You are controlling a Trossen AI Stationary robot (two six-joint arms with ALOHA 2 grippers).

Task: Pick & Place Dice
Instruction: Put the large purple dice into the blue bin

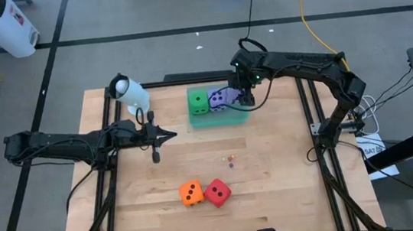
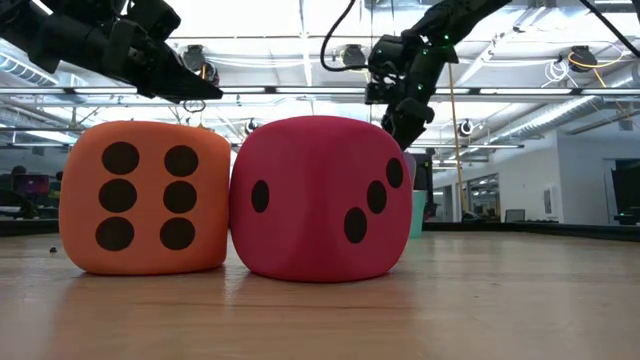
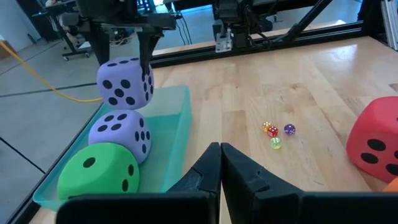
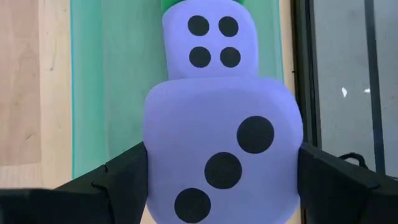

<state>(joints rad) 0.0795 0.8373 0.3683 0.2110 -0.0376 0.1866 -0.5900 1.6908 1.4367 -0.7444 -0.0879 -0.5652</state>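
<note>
A teal tray (image 1: 237, 116) at the table's far middle holds a green die (image 3: 99, 171) and a purple die (image 3: 121, 134). My right gripper (image 1: 241, 96) holds a second purple die (image 3: 124, 83) over the tray's right end, next to the purple one lying there. An orange die (image 1: 191, 193) and a red die (image 1: 218, 193) sit side by side near the table's front edge. My left gripper (image 1: 172, 134) hangs shut above the table's left middle, holding nothing. My right gripper pinches the purple die by two opposite faces (image 4: 155, 168), one dark finger (image 4: 118, 177) on each side. The fingers come from above, slanting down. The die is lifted above the tray floor; whether it touches the purple die beside it, I cannot tell.
Four tiny dice (image 1: 231, 159) lie loose at the table's middle. A white cylinder-like object (image 1: 129, 91) stands at the far left corner. Black rails (image 1: 311, 120) frame the table. Bare wood lies between the tray and the two front dice.
</note>
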